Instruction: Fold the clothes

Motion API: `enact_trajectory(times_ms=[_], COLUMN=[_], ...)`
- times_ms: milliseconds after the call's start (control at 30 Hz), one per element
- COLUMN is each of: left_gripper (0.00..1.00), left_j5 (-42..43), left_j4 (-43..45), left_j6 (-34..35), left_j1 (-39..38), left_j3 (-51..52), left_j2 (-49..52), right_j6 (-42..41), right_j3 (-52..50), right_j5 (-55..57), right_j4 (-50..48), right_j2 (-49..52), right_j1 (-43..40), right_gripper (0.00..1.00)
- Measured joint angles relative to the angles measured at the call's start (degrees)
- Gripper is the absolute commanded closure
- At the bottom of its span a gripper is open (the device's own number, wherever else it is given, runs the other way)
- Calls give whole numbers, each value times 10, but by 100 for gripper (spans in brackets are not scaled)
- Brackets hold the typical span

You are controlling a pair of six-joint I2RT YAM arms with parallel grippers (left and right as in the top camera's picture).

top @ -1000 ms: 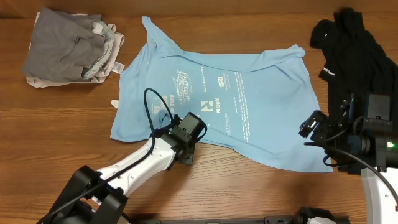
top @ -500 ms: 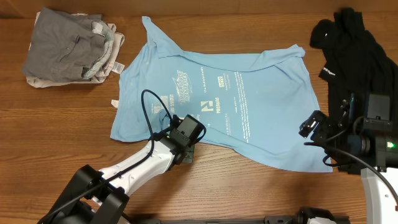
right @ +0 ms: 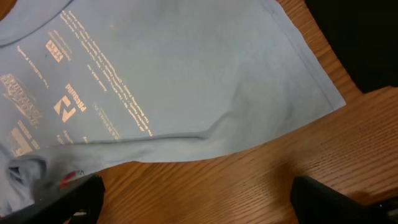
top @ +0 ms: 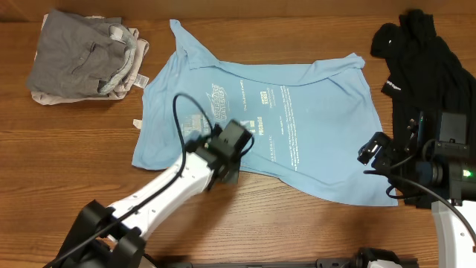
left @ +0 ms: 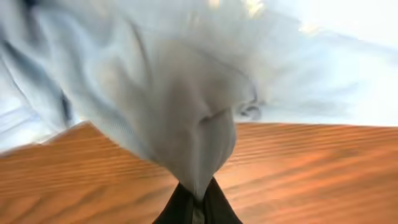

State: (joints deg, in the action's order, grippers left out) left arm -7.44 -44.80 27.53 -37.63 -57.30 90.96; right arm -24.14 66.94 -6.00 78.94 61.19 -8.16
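A light blue T-shirt [top: 297, 112] with white print lies spread across the middle of the wooden table [top: 74, 171]. My left gripper [top: 225, 167] is at its near hem, shut on a pinch of the blue fabric. In the left wrist view the cloth [left: 186, 93] rises in a gathered cone from the closed tips of the left gripper [left: 198, 186], above the wood. My right gripper [top: 375, 152] stands open close to the shirt's right near corner. Under the right gripper [right: 199, 199] both bare wood and part of the shirt show.
A black garment [top: 424, 67] lies heaped at the right edge, beside the right arm, and shows at the top right of the right wrist view [right: 360, 37]. A pile of folded grey and white clothes [top: 82, 59] sits at the far left.
My left gripper has shut on the shirt's near hem and moved up and away from the table edge, gathering the cloth. The right arm has not moved.
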Motion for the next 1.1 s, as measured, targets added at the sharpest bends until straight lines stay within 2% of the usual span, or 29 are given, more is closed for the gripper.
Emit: enact_trajectory(times_ms=[133, 233, 367, 567, 600, 633, 667, 700, 733, 900, 967, 1100], left_gripper=[96, 96, 96, 94, 85, 70, 49, 32, 28, 26, 26, 34], left_j5=[4, 4, -10, -43, -47, -51, -55, -59, -66, -70, -67, -65], left_j4=[-105, -139, -130, -89, -81, -76, -69, -64, -59, -84, -126, -228], left_j6=[-10, -20, -31, -42, -43, -44, -48, -51, -56, -68, -70, -65], left_j1=[0, 0, 0, 2, 2, 2, 2, 2, 2, 8, 15, 24], left_j3=[-129, -193, -238, -240, -240, -240, -240, -240, -240, -241, -243, -245], left_j2=[0, 0, 0, 0, 0, 0, 1, 3, 9, 37, 39, 38], right_j6=[0, 3, 9, 10, 11, 11, 12, 13, 13, 13, 13, 13], right_j3=[0, 0, 0, 0, 0, 0, 0, 0, 0, 0, 0, 0], right_j5=[0, 0, 0, 0, 0, 0, 0, 0, 0, 0, 0, 0], right_j4=[0, -2, -5, -7, -8, -8, -8, -8, -8, 0, 0, -1], right_j2=[0, 0, 0, 0, 0, 0, 0, 0, 0, 0, 0, 0], right_j1=[0, 0, 0, 0, 0, 0, 0, 0, 0, 0, 0, 0], right_gripper=[0, 0, 0, 0, 0, 0, 0, 0, 0, 0, 0, 0])
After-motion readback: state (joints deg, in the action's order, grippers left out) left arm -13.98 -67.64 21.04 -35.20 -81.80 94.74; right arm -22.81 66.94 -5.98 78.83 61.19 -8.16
